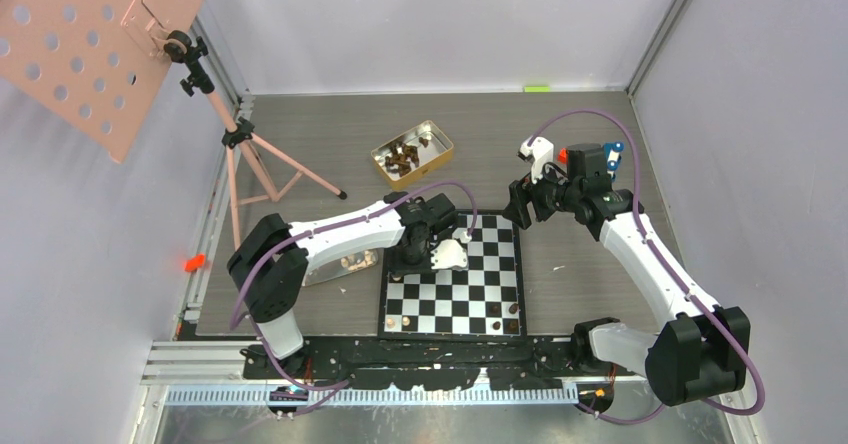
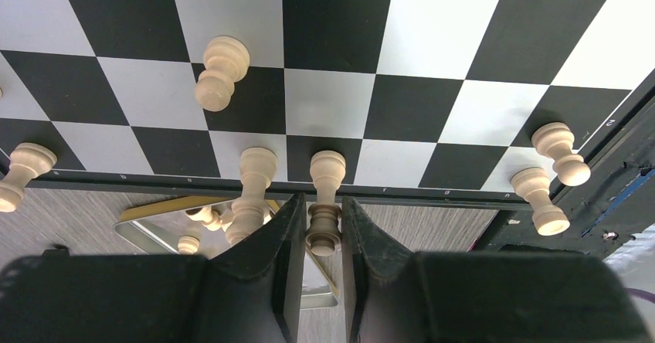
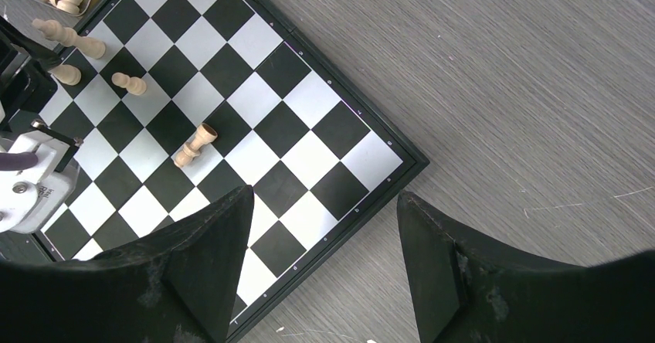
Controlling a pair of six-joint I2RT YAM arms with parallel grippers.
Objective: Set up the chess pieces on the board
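The board (image 1: 470,294) lies in front of the arms. It also shows in the left wrist view (image 2: 332,18) and the right wrist view (image 3: 309,96). My left gripper (image 2: 319,202) is shut on a pale chess piece (image 2: 324,227) over the board's left edge, beside another pale piece (image 2: 249,196). In the top view the left gripper (image 1: 408,256) is at the board's left side. Several pale pieces (image 3: 193,146) are on the board, one lying down. Dark pieces (image 1: 497,325) stand in the near row. My right gripper (image 3: 324,258) is open and empty above the board's far right corner (image 1: 518,209).
A gold tin (image 1: 440,152) with dark pieces stands behind the board. A clear tray (image 2: 154,223) holding pale pieces lies left of the board, partly under my left arm. A pink music stand on a tripod (image 1: 255,159) stands at the far left.
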